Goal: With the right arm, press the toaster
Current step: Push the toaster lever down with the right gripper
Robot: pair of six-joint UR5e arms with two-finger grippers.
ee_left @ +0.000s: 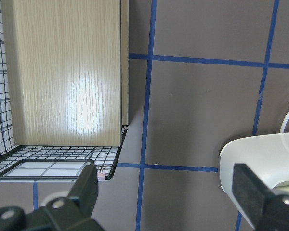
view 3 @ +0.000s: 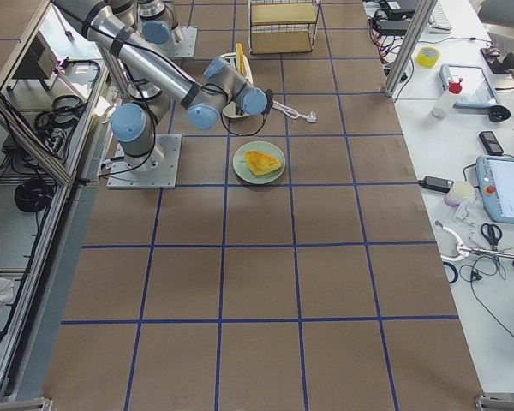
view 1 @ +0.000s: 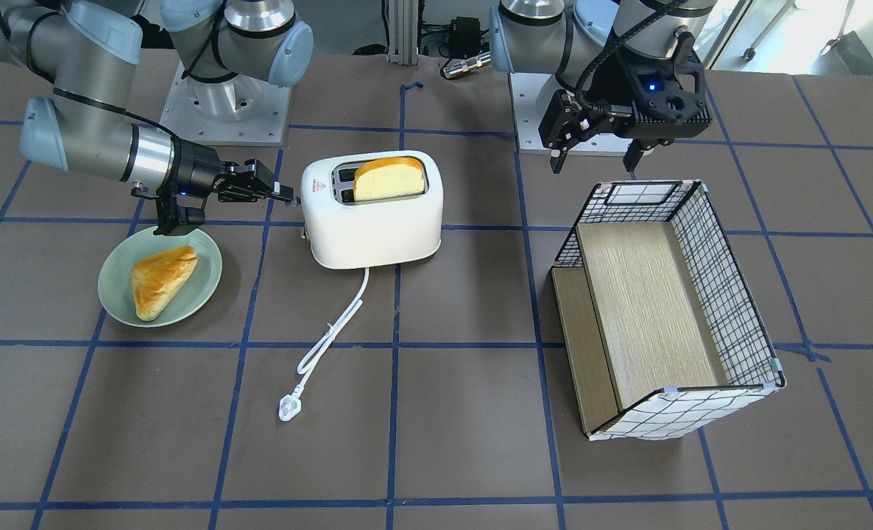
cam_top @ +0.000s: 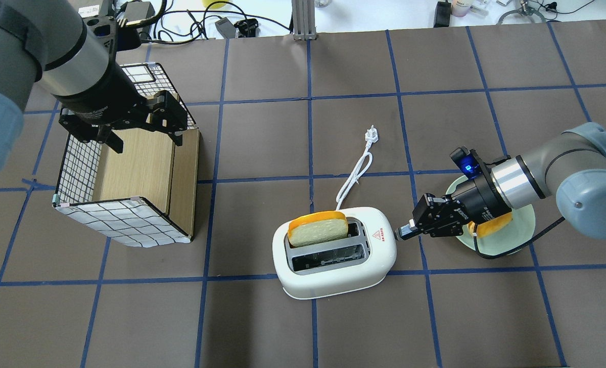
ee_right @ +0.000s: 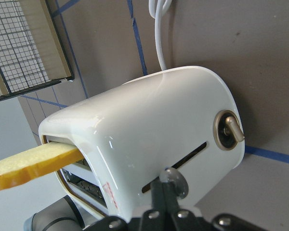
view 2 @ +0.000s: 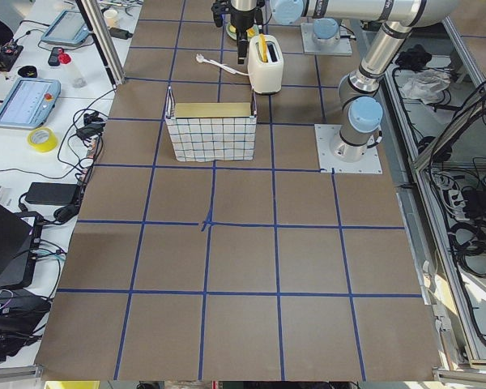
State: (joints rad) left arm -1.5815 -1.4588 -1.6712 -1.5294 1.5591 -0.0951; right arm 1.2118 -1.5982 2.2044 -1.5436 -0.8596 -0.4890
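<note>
Brown, blue-gridded worktop (cam_top: 262,317) is bearing the white rounded two-slot toaster (cam_top: 333,278), sitting directly ahead of the black right end effector (cam_top: 402,234), whose fingers are resting pinched together against its lever end. The black left end effector (cam_top: 146,139) is hanging wide-spread.

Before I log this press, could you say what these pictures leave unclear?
- Overhead: the right gripper hides the toaster lever.
- Overhead: its wrist covers much of the bread on the green plate.
- Exterior right: the right arm hides most of the toaster.
- Lettering on the red mark: too small.
</note>
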